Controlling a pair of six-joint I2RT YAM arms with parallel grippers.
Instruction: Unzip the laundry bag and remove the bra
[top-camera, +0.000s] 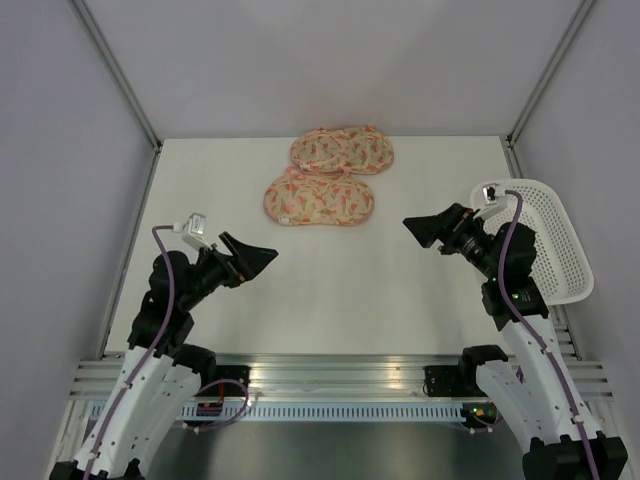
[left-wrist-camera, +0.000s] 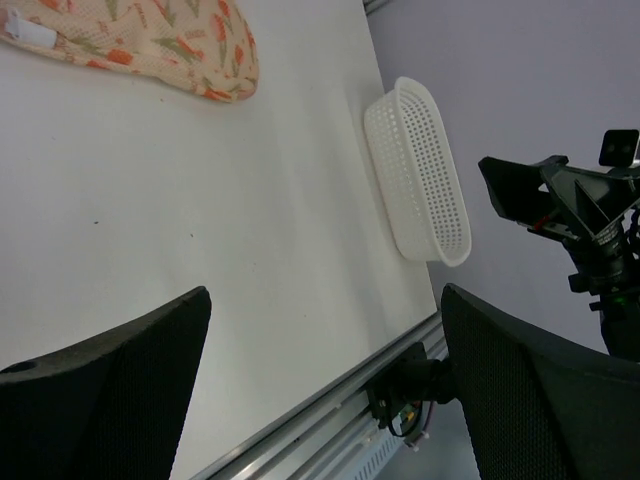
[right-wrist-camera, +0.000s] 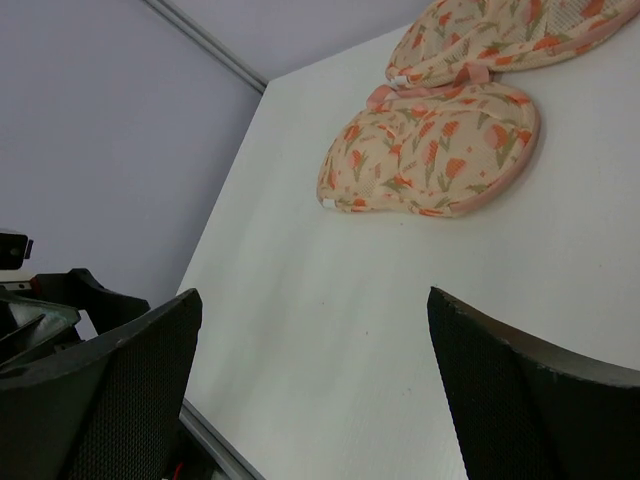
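Nothing looks started. The bag (top-camera: 318, 198) lies zipped, as far as I can see, at 12 o'clock on the table (top-camera: 330, 295), touching its paler twin (top-camera: 342, 150) just beyond it. There's no bra in sight, so I'd guess it's inside. The basket (top-camera: 578, 250) at 3 o'clock looks empty. The left gripper (top-camera: 262, 254) and right gripper (top-camera: 415, 226) hang with jaws spread wide, holding nothing, well apart from the bag.

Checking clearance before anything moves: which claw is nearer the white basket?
Right. The right claw hangs just to the left of the white basket, with its arm alongside the rim. The left claw is far off, across the table.
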